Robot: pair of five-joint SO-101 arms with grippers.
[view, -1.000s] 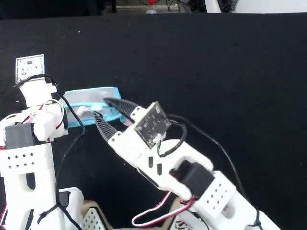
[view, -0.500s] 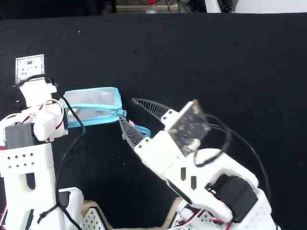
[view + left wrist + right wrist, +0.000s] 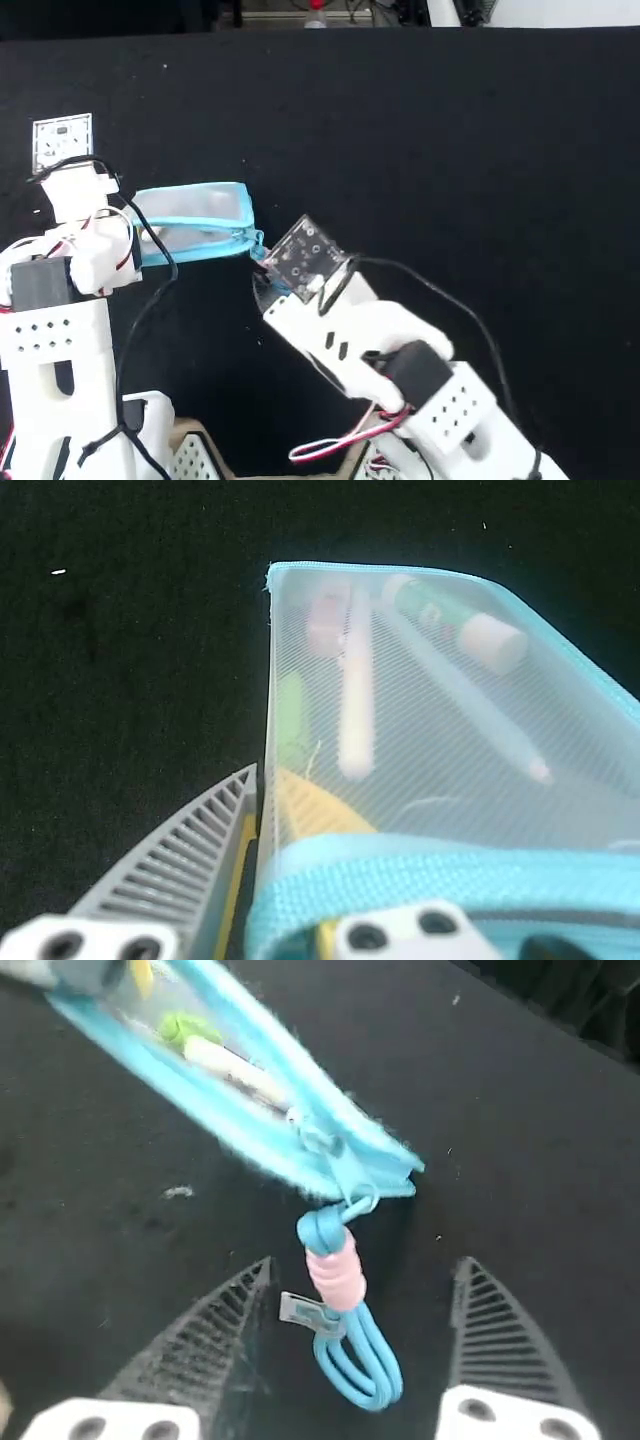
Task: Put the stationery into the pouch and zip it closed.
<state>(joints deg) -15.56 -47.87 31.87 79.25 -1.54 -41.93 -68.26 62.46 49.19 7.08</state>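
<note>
My left gripper [image 3: 262, 815] is closed narrow on one short end of the pouch [image 3: 430, 740]. The ribbed grey finger [image 3: 185, 865] presses against the mesh wall just beside the blue band. Through the mesh I see the stationery inside: a pale pen [image 3: 355, 695], a green piece [image 3: 290, 720], a pink piece [image 3: 325, 625] and a white-capped stick [image 3: 478, 632].

From the high view, the pouch [image 3: 200, 205] lies on the black table [image 3: 450, 150] at about 9 o'clock. My left arm is at its 9 o'clock end and my right arm comes in at its 4 o'clock corner.

My right gripper [image 3: 365, 1260] stands wide open and holds nothing. Between its two fingers lies the blue pull cord [image 3: 350, 1345] with its pink bead [image 3: 336, 1275], touching neither finger. The cord hangs from the zipper slider [image 3: 318, 1142], which sits near the corner of the pouch [image 3: 240, 1100]. I cannot tell whether the zip is fully shut.
</note>
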